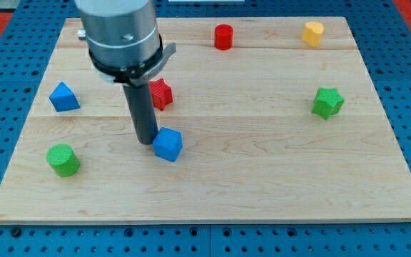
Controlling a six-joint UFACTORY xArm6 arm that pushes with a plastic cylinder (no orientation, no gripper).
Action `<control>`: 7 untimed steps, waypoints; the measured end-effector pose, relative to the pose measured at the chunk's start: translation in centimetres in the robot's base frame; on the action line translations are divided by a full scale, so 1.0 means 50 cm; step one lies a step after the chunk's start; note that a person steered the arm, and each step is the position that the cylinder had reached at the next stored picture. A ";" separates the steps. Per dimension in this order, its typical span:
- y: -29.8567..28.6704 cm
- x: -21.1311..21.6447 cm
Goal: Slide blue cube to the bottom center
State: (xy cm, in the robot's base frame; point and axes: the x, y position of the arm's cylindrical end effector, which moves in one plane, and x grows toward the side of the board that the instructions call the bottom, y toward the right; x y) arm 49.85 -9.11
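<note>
Seven blocks sit on the counter [262,178]: two blue, two red, two green, one yellow. My tip [146,140] touches the blue cube [168,145] from its left; there is no pincer to see.

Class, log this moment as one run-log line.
tip: my tip touching blue cube at its left | cube: mid-board, left of centre | goal: bottom centre, not reached
</note>
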 end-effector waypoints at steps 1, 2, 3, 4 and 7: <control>0.000 0.036; -0.032 0.011; -0.032 -0.017; -0.032 -0.038; 0.069 -0.002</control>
State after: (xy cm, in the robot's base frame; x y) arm 49.76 -5.66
